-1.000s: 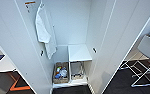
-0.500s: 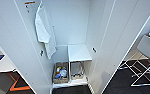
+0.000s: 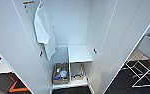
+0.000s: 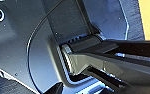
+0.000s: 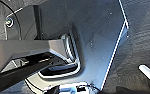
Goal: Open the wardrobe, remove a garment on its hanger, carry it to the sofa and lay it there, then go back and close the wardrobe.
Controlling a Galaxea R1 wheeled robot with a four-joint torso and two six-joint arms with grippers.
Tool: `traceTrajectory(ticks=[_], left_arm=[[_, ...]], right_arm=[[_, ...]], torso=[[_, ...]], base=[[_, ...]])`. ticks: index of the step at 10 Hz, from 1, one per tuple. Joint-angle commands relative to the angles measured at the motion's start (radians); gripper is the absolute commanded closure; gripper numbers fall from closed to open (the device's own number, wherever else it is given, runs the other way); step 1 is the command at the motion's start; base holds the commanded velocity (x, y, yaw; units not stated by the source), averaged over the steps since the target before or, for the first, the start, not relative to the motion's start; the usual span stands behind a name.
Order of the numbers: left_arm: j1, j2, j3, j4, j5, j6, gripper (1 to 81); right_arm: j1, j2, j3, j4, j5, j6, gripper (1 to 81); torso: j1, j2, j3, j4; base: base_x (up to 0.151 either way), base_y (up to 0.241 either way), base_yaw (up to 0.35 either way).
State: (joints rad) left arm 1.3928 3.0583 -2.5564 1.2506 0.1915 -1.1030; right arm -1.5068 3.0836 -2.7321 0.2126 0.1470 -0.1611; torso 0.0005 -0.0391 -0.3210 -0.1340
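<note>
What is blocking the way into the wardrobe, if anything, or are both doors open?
Both doors of the wardrobe stand open, so nothing visible blocks its opening. Inside, a white garment hangs at the left; a basket sits low.

office-like room: wardrobe (image 3: 73, 37), dark carpet (image 3: 131, 87).

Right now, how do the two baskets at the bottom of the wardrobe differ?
The left basket is a woven tan one, packed with coloured items; the right basket looks like open wire, its contents hard to tell. The left stands in the open; the right sits under a white shelf. Both rest on the wardrobe floor.
</note>
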Motion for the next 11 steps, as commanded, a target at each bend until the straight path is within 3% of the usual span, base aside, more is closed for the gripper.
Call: traceTrajectory(ticks=[1, 2, 6, 7, 8, 11], left_arm=[[-0.017, 0.014, 0.013, -0.002, 0.039, 0.002, 1.0], [-0.017, 0.014, 0.013, -0.002, 0.039, 0.002, 1.0], [-0.017, 0.015, 0.014, -0.002, 0.039, 0.0, 1.0], [-0.017, 0.015, 0.013, -0.002, 0.039, 0.0, 1.0], [-0.017, 0.015, 0.015, -0.002, 0.039, 0.0, 1.0], [-0.01, -0.007, 0.015, -0.004, 0.037, -0.001, 1.0]], right_arm=[[0.012, 0.0, -0.004, -0.007, -0.067, -0.003, 1.0], [0.012, 0.0, -0.004, -0.007, -0.067, -0.003, 1.0], [0.015, 0.0, -0.004, -0.007, -0.067, -0.005, 1.0], [0.015, 0.0, -0.004, -0.007, -0.067, -0.005, 1.0], [0.015, 0.0, -0.003, -0.007, -0.067, -0.005, 1.0], [0.022, -0.004, -0.004, -0.007, -0.069, -0.003, 1.0]], torso=[[0.0, 0.0, 0.0, 0.0], [0.0, 0.0, 0.0, 0.0], [0.0, 0.0, 0.124, 0.0], [0.0, 0.0, 0.131, 0.0], [0.0, 0.0, 0.096, 0.0], [0.0, -0.001, 0.126, 0.0]], base=[[0.071, 0.0, 0.0], [0.072, 0.0, 0.0], [0.071, 0.0, 0.0], [0.0, 0.0, 0.0], [0.0, 0.0, 0.0], [0.0, 0.0, 0.0]])
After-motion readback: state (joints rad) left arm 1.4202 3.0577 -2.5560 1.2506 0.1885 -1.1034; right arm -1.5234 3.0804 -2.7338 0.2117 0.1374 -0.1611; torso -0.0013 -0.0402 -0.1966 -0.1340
